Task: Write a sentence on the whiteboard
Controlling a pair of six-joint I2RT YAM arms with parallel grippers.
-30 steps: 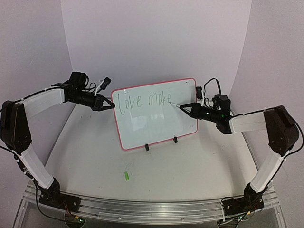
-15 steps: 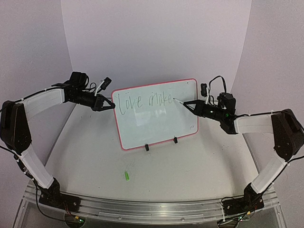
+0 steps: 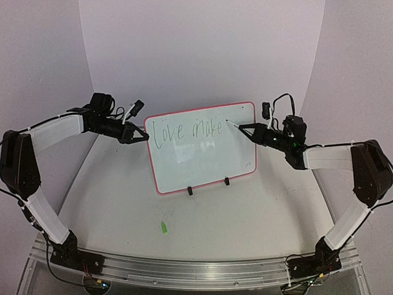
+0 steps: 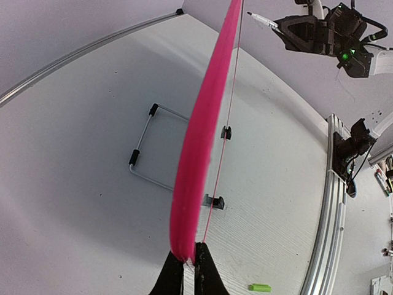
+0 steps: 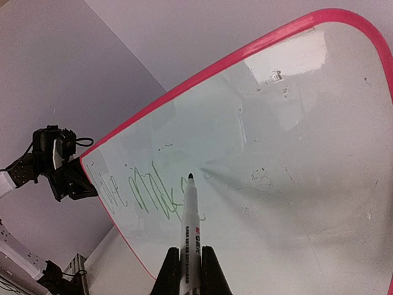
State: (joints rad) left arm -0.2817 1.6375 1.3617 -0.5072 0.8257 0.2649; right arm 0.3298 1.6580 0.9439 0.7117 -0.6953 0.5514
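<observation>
The whiteboard (image 3: 202, 161) stands on two small black feet in the middle of the table, its red-pink rim (image 4: 199, 153) edge-on in the left wrist view. My left gripper (image 3: 140, 136) is shut on its left rim (image 4: 184, 255). The sentence (image 3: 187, 130) reads "Love make" in thin green writing along the top; it also shows in the right wrist view (image 5: 144, 190). My right gripper (image 3: 253, 131) is shut on a white marker pen (image 5: 191, 236), its tip just off the board, right of the last letter (image 3: 228, 122).
A small green marker cap (image 3: 164, 227) lies on the table in front of the board, also in the left wrist view (image 4: 260, 287). A wire stand (image 4: 144, 157) props the board from behind. Flat white walls stand around the table.
My right gripper has risen and moved slightly right with the marker, beside the end of "make". The left gripper has kept still on the rim.
</observation>
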